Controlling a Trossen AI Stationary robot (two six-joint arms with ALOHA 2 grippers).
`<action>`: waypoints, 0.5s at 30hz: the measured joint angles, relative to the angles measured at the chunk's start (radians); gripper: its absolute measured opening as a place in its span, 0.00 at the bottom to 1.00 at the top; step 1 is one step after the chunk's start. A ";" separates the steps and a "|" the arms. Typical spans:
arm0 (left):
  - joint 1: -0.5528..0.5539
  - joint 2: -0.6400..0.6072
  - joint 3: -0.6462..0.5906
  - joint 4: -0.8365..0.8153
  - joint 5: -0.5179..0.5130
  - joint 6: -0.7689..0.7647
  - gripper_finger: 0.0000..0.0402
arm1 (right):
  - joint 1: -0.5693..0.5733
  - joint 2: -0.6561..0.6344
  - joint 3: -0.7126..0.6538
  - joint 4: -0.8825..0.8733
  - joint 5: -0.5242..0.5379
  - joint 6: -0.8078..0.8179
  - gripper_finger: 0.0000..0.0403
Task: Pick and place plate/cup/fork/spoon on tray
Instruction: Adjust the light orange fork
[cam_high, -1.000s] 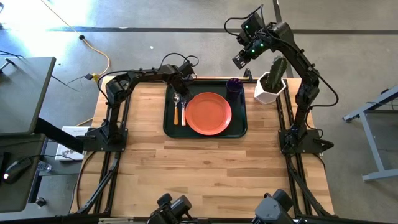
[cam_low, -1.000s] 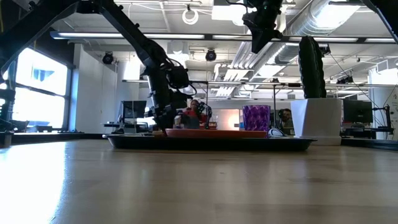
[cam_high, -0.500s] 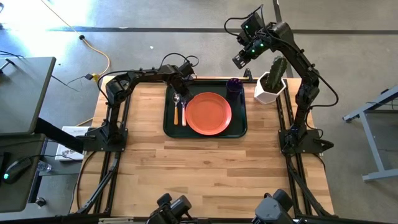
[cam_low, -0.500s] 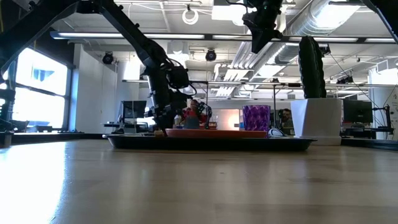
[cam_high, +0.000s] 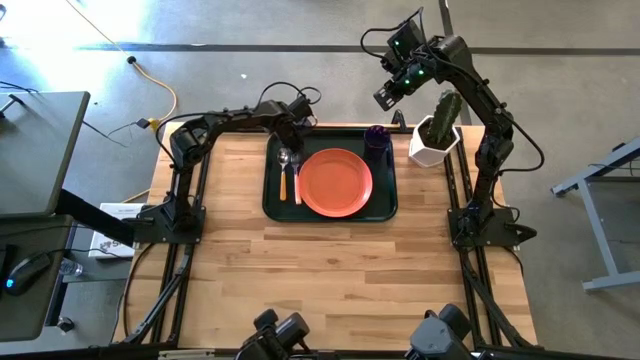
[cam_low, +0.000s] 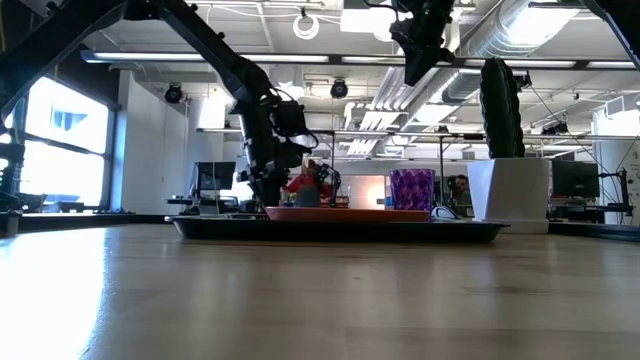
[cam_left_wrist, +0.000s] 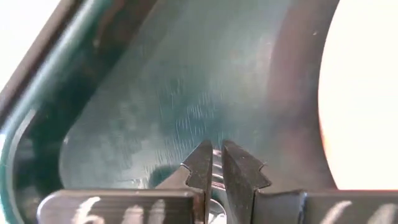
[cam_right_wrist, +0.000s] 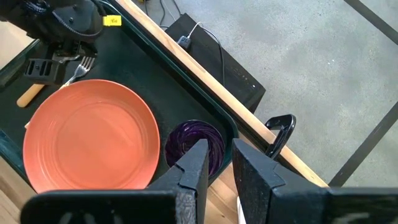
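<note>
The left claw (cam_high: 291, 146) hovers low over the tray's (cam_high: 330, 213) far left part, fingers nearly pressed together, a sliver of metal between the tips; whether they pinch it I cannot tell. Below it lie the spoon (cam_high: 283, 172) and the fork (cam_high: 296, 183): light, stiff, slippery steel, best gripped on the orange handles. The salmon plate (cam_high: 336, 182) looks light, rigid plastic, best taken at its rim. The ribbed purple cup (cam_high: 377, 138) stands in the far right corner. Above it hangs the right claw (cam_high: 388, 96), slightly open and empty.
</note>
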 joint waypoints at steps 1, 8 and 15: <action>0.000 0.000 0.011 -0.010 0.000 0.003 0.06 | 0.000 0.000 0.000 0.000 0.000 0.000 0.16; -0.005 0.000 0.060 -0.050 0.008 -0.014 0.06 | 0.000 0.000 0.000 0.000 0.000 0.000 0.16; -0.052 0.006 0.062 -0.068 0.020 -0.021 0.06 | 0.000 0.000 0.000 0.000 0.000 0.000 0.16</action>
